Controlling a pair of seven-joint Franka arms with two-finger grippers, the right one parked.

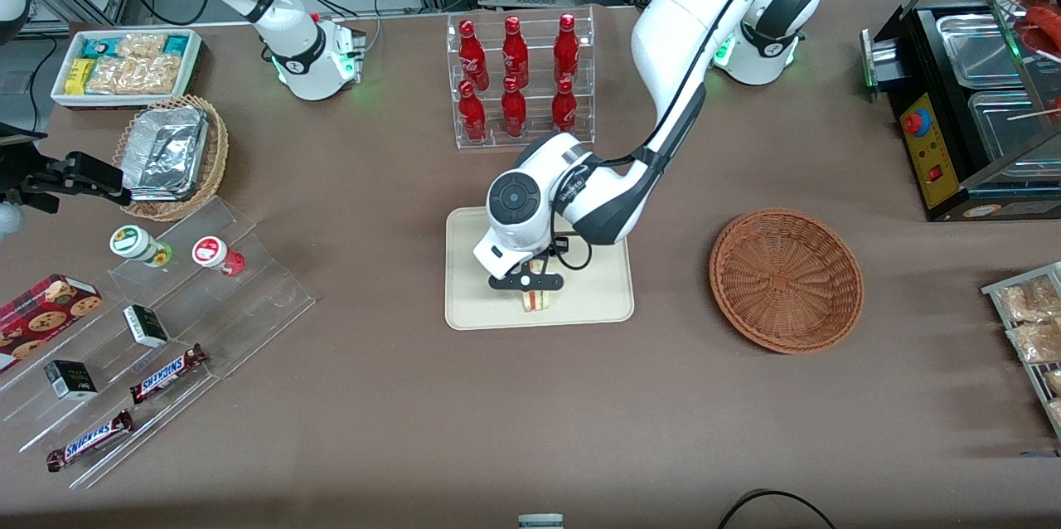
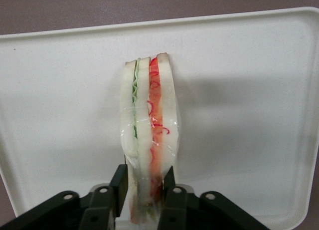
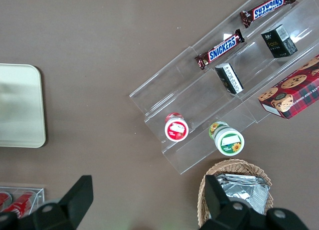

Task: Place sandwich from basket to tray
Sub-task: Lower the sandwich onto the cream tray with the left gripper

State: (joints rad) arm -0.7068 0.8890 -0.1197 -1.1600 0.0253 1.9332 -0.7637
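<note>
Letting go of the sandwich [image 2: 147, 135] on edge on the tray [image 2: 249, 90], the pincer [image 2: 144, 187] should part slowly.

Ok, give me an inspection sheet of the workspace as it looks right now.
Surface: brown table, tidy.
Job's things: sandwich on the tray, standing on edge, being let go; reddish basket has nothing in it.
Clutter: red bottles in a rack; chocolate bars and cups on clear steps; foil containers in a tan basket; white bin of snacks.
Pincer: left pincer low above the tray, opening around the sandwich.
Cables: one loop at the table edge nearest the front camera.
Surroundings: food warmer toward the working arm's end.
</note>
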